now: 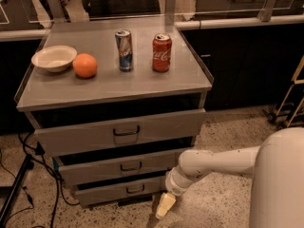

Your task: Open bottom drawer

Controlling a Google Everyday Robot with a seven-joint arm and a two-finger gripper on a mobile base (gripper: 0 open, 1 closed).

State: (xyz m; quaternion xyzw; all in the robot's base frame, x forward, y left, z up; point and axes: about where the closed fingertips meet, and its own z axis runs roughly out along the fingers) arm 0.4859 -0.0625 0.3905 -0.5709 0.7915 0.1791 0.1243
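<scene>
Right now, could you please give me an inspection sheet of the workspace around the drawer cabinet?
Surface: flat grey metal cabinet top, carrying four items.
Job's things: slim grey bottom drawer; its small dark handle is free of the pincer.
Clutter: white round bowl, orange fruit, blue drink can, red cola can, both cans upright.
Grippers: pale pincer, low near the floor, right of the handle, by the drawer's right end.
Cables: black cables on the floor left of the cabinet.
Surroundings: speckled floor, dark counter behind, wheeled cart at right.
</scene>
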